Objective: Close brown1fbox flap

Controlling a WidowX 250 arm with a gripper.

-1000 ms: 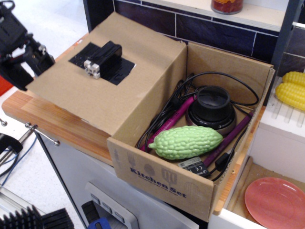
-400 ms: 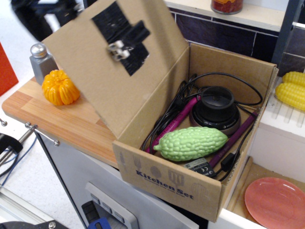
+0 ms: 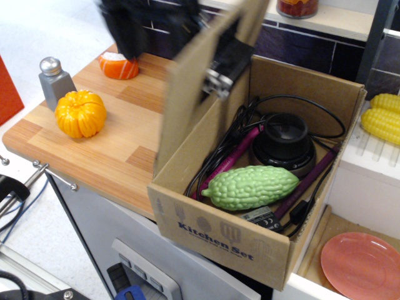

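Observation:
The brown1fbox (image 3: 219, 240), a cardboard box printed "Kitchen Set", stands on the counter's right end, open on top. Its flap (image 3: 187, 106) stands nearly upright at the box's left side, tilted slightly over the opening, with the black tape patch and small metal block (image 3: 215, 83) facing the inside. My gripper (image 3: 150, 28) is a dark blurred shape behind the flap's upper left; its fingers cannot be made out. Inside the box lie a green bitter gourd (image 3: 250, 186), a black round device (image 3: 284, 144) and cables.
On the wooden counter (image 3: 106, 150) sit an orange pumpkin (image 3: 80, 113), a grey shaker (image 3: 53, 80) and a salmon sushi piece (image 3: 119, 65). Corn cobs (image 3: 382, 125) and a pink plate (image 3: 362, 265) are at the right. A red jar (image 3: 297, 7) stands on the back shelf.
The flap has swung up from lying flat outward on the left to nearly vertical. My gripper has moved from the far left to behind the flap's top. The pumpkin, shaker and sushi became visible.

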